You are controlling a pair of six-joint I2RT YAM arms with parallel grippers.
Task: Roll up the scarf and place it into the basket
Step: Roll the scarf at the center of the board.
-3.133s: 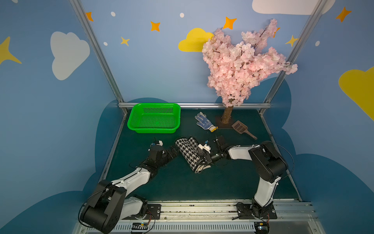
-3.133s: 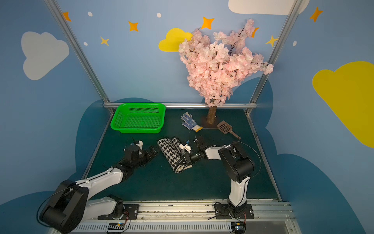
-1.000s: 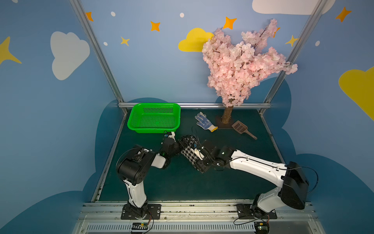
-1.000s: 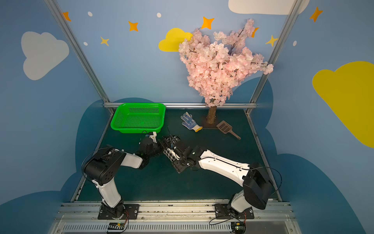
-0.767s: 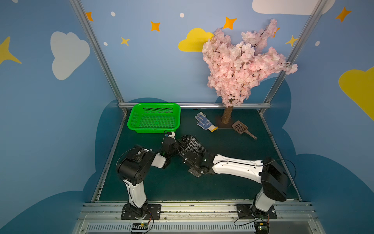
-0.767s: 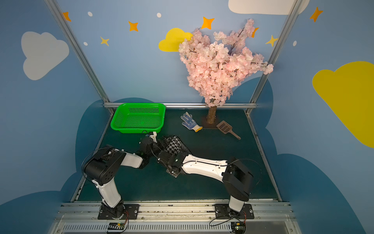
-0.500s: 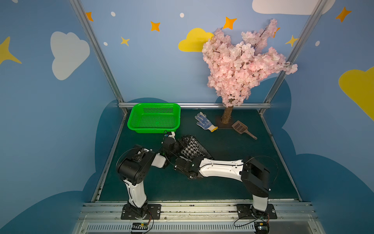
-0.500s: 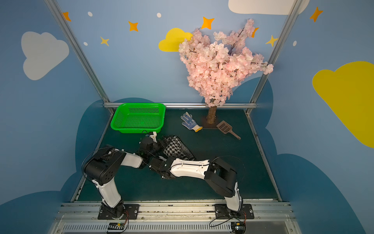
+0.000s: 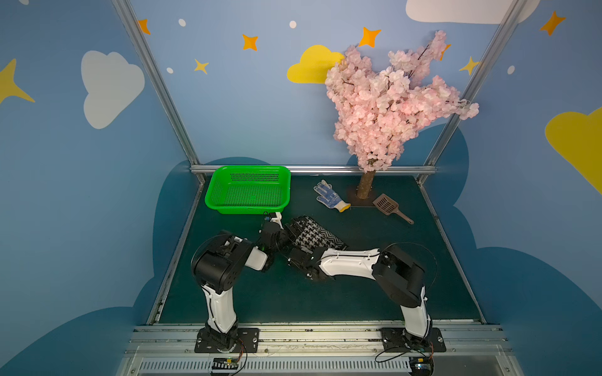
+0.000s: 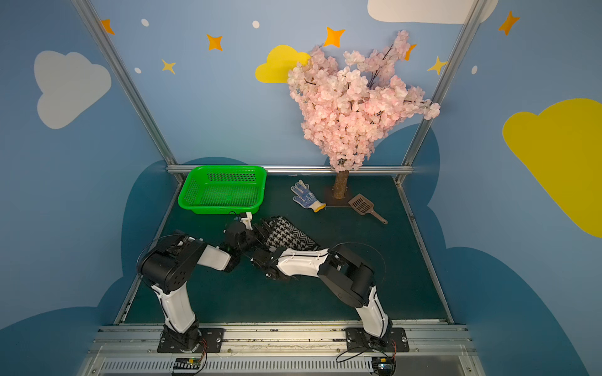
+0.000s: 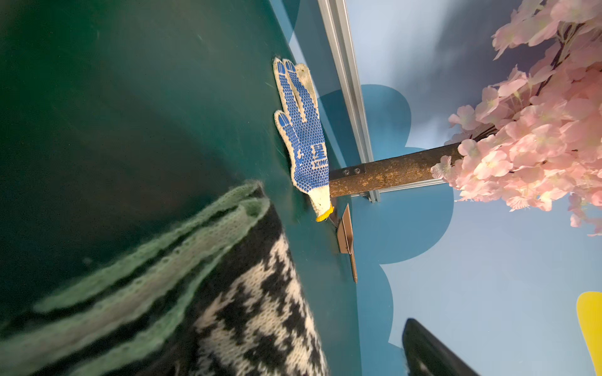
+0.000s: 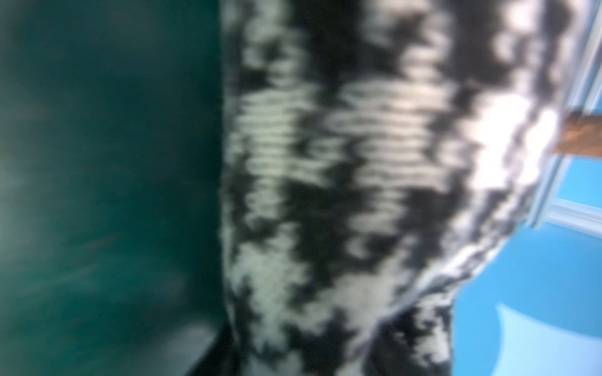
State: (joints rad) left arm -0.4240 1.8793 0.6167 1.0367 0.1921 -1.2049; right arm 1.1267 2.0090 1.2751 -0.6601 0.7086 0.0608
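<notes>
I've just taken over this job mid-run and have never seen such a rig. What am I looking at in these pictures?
Two robot arms stand at a dark green table. Both top views look down on the whole scene; each wrist view comes from a camera on one arm, very close. On the table lie the bundled scarf, the green basket, a glove and a brown scoop, beside a blossom tree. The left tool is open at the scarf's end nearest the basket. The right tool is against the scarf's near side; its wrist view is blurred, so I cannot tell whether it grips.
</notes>
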